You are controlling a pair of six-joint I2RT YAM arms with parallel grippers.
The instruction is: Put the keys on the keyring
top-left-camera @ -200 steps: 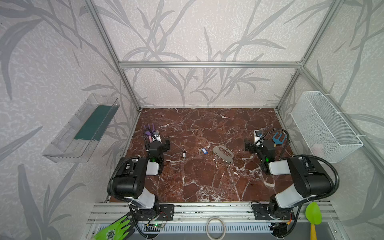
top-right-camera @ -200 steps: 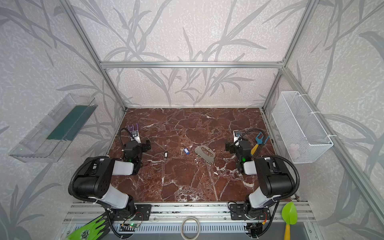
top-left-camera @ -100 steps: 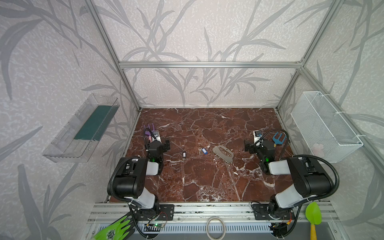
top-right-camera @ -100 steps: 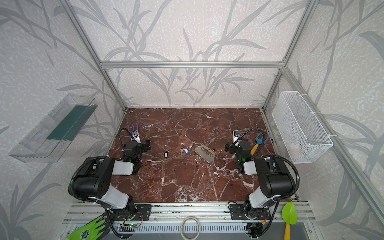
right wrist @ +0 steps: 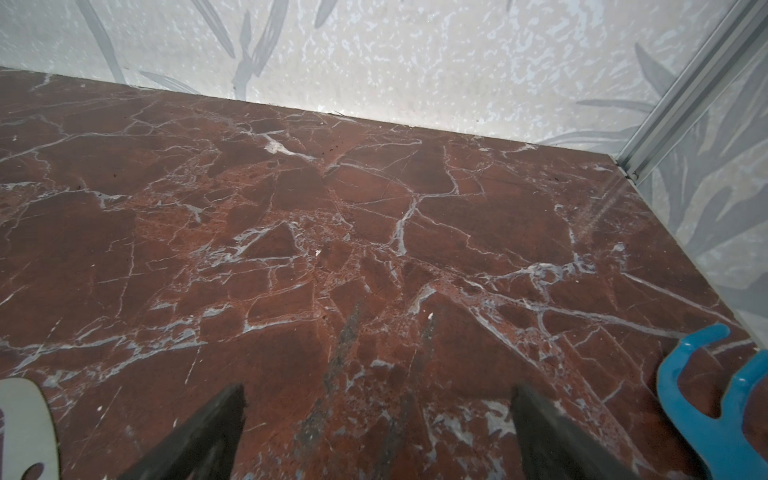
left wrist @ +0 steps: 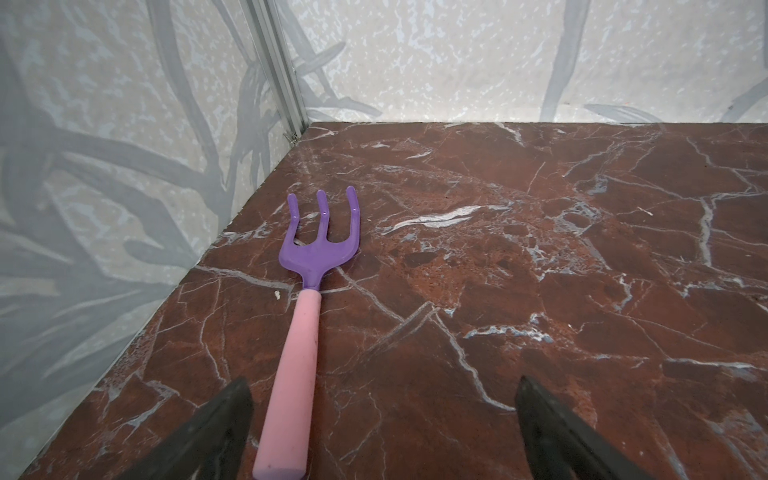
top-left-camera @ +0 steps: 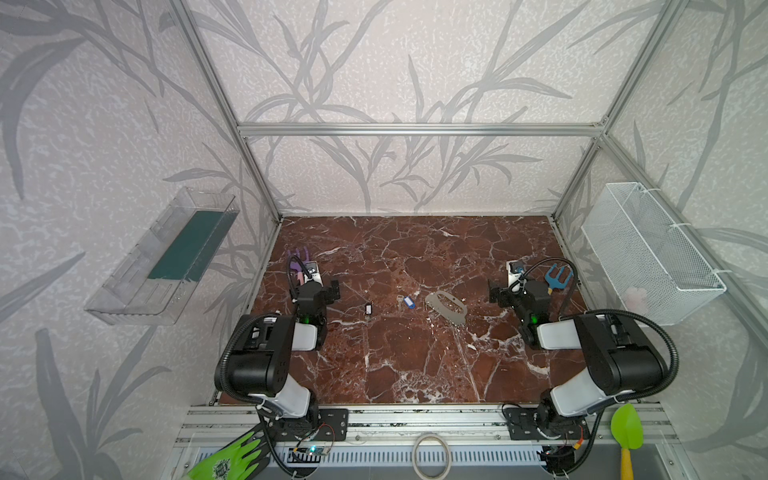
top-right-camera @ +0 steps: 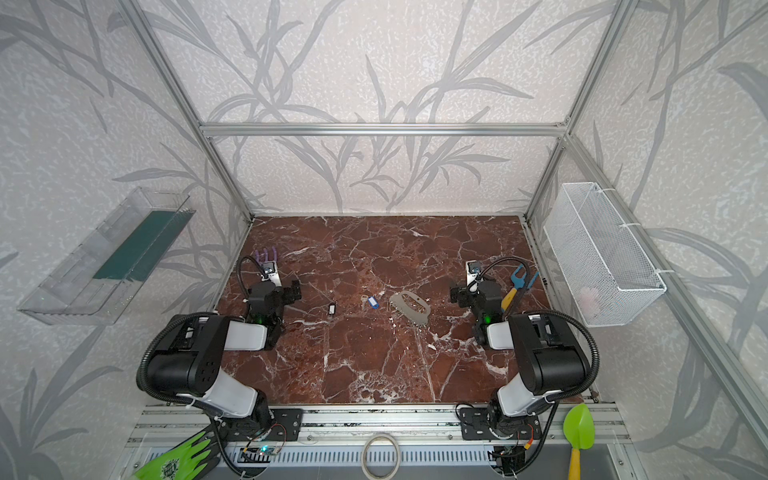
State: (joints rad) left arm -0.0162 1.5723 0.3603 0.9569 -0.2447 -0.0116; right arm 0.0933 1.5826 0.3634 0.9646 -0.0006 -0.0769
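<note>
Inboard of our left gripper (left wrist: 382, 380) (jaws wide and empty, same as right gripper (right wrist: 378, 386)) lies the black-and-white key (top-left-camera: 368, 308); blue-tagged key (top-left-camera: 410, 302) and keyring (top-left-camera: 454, 316) sit nearer the right.

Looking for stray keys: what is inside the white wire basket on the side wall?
The wire basket holds one pale pinkish thing near its near end, too blurred through the mesh to identify. Nothing else shows inside, though the mesh hides detail.
</note>
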